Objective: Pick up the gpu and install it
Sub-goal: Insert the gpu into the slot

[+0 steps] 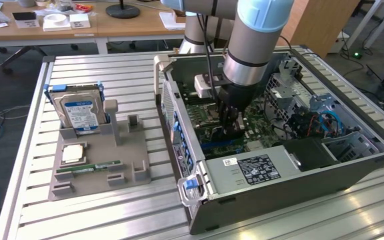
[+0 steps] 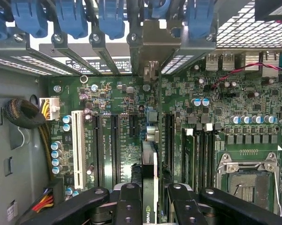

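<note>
Holding the gpu [image 2: 149,180] edge-on between its fingers [image 2: 130,206], the pincer [image 2: 152,206] sits low in the centre of the wrist view, jaws narrowed on the card. The card's long axis runs straight up the frame toward the metal bracket bay [image 2: 155,42], and it stands over the motherboard [image 2: 122,98], though I cannot tell whether it is seated. Left of it lie the white slot [image 2: 77,143] and two black slots [image 2: 115,140]; right of it, the RAM slots [image 2: 199,157] and CPU socket [image 2: 246,176]. In the exterior view, the hard drive [image 1: 78,111] stands at left, the pincer [image 1: 229,131] deep in the computer case [image 1: 259,170] on the counter [image 1: 98,220].
</note>
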`<move>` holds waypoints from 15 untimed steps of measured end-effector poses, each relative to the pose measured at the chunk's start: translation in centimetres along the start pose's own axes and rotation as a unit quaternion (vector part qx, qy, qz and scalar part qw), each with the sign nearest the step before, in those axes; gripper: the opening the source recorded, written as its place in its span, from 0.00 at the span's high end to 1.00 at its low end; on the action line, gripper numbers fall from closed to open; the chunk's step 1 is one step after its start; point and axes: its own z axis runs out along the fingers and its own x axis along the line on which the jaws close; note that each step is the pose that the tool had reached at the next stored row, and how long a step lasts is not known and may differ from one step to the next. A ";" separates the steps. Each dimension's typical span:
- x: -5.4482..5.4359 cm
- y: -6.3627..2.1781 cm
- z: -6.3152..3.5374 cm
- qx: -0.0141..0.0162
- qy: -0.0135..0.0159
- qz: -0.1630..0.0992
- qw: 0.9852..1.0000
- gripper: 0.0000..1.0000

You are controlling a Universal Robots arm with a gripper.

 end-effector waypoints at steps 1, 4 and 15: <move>0.0 0.00 0.02 0.000 0.000 0.001 1.000 0.74; 0.0 0.00 0.05 0.000 0.000 0.001 1.000 0.74; 0.0 0.00 0.29 0.000 0.000 0.001 1.000 0.74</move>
